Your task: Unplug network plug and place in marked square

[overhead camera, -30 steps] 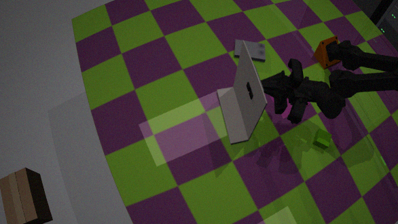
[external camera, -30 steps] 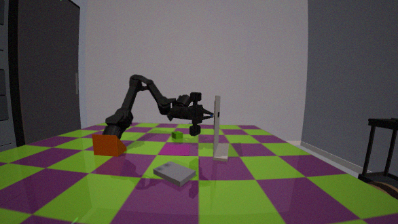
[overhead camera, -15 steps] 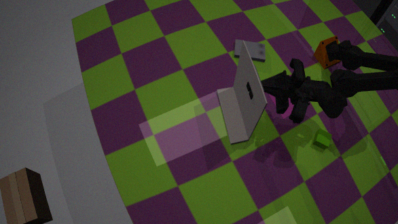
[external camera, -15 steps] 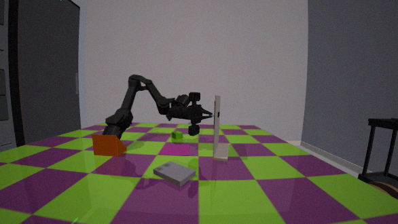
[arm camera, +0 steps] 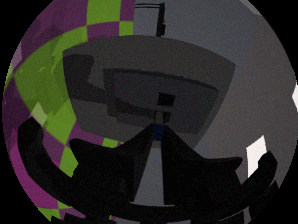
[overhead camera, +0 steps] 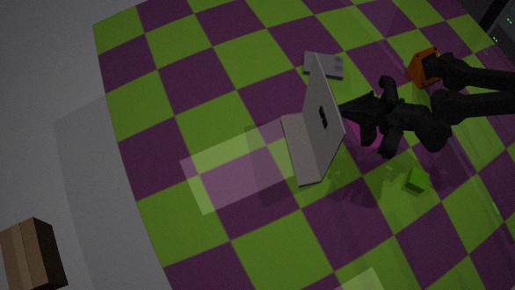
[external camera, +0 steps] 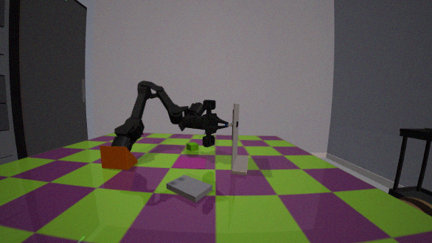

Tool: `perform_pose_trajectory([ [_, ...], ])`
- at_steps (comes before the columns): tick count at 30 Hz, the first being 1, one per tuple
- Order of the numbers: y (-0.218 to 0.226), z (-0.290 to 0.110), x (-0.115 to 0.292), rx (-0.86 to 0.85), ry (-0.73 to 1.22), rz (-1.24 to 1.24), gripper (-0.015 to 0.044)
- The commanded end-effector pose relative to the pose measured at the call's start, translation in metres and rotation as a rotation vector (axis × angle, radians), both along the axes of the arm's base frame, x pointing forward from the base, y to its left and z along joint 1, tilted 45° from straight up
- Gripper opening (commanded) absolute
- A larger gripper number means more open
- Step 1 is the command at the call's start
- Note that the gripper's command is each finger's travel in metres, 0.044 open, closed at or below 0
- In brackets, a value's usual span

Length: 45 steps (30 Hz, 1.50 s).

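The pale upright panel (overhead camera: 313, 98) (external camera: 235, 147) (arm camera: 145, 52) stands on its flat foot, with dark openings in its face in the wrist view. My gripper (overhead camera: 342, 111) (external camera: 227, 124) (arm camera: 158, 128) is level in front of it and shut on the plug. The small blue plug (external camera: 225, 124) (arm camera: 159, 131) shows at the fingertips, with a pale part pointing at the lower opening. A narrow gap separates fingertips and panel; whether the plug's nose is still inside is unclear. The tab cannot be made out. The magenta marked square (external camera: 189, 163) lies on the table below and behind the gripper.
A grey flat block (overhead camera: 326, 66) (external camera: 189, 188) lies to one side of the panel. A green cube (overhead camera: 417, 179) (external camera: 192, 146) lies on the opposite side of the arm. An orange wedge block (overhead camera: 422, 68) (external camera: 117, 157) is near the arm's base.
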<state>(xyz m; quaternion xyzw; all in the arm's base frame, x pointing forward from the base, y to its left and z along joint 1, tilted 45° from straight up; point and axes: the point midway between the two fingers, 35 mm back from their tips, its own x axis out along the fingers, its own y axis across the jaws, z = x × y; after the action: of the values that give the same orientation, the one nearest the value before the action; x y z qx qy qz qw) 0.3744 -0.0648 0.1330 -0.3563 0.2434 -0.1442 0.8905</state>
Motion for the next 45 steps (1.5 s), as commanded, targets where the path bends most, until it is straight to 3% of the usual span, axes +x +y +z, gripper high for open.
perform_pose_trajectory([
  [1,0.001,0.0,-0.003,0.0,0.0,0.0,0.0],
  [45,0.007,0.004,-0.023,0.0,0.001,0.0,0.0],
])
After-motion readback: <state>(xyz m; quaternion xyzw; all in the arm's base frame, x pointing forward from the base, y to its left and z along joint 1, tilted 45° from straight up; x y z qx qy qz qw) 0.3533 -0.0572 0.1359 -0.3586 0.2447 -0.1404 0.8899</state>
